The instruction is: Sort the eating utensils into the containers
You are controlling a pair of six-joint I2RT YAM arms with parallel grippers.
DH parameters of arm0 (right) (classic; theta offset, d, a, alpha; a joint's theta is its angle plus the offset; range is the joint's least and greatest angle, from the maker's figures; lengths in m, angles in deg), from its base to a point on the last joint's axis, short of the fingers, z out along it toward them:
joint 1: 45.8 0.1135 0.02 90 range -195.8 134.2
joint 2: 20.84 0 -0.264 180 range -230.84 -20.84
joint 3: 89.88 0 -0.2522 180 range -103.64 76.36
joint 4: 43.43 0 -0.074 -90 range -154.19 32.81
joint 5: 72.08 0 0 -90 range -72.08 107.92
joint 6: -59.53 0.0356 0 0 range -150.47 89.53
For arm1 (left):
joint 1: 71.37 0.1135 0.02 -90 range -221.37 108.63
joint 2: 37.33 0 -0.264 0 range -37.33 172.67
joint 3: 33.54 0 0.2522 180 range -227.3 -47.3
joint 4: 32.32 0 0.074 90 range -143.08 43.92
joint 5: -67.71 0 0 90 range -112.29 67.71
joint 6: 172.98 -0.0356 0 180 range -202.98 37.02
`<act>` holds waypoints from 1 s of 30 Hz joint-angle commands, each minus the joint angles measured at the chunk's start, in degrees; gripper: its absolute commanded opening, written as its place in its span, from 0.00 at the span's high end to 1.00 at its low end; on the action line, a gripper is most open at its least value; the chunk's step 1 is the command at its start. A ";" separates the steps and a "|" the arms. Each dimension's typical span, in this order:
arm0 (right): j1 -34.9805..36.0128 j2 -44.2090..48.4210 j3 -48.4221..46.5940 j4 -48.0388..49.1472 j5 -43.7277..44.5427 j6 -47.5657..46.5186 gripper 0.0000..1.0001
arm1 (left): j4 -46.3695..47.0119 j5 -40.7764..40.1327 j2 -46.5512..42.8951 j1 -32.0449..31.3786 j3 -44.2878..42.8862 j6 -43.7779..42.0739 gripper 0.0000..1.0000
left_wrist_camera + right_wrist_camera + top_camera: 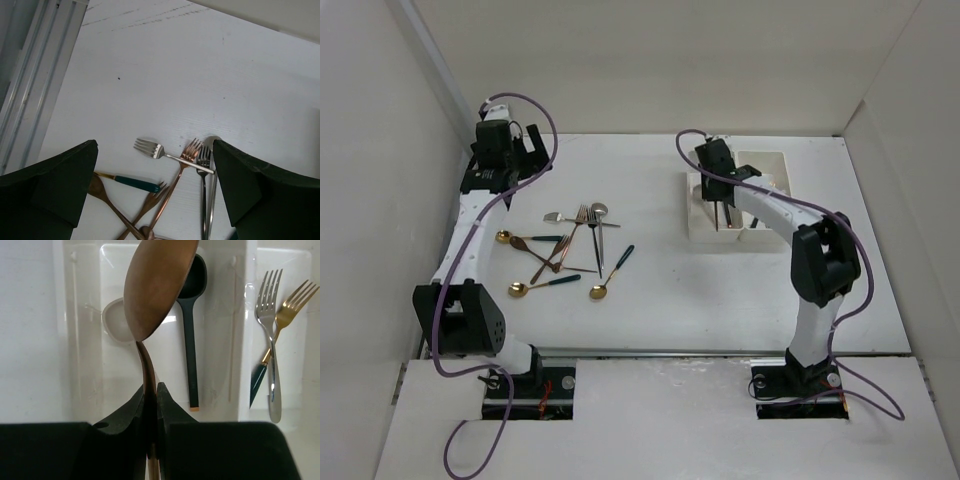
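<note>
Several utensils (565, 250) lie in a loose pile on the left half of the table: silver, copper and gold forks and spoons, some with green handles. My left gripper (518, 158) is open and empty behind the pile. In the left wrist view (155, 200) a silver fork (155, 150) and a copper fork (189, 152) lie between its spread fingers. My right gripper (722, 192) is shut on a copper spoon (157, 287) over the left compartment of the white containers (770, 153). That compartment holds a black spoon (190, 315). The right one holds a silver fork (270, 330) and a gold fork (289, 310).
White walls close in the table on the left, back and right. A metal rail (30, 90) runs along the left edge beside my left gripper. A pale spoon bowl (116, 322) lies in the left compartment under the held spoon.
</note>
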 commanded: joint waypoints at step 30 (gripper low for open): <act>7.93 7.38 -1.41 8.15 -24.49 -28.90 0.10 | 3.37 -3.30 -19.44 9.78 9.78 -8.96 0.00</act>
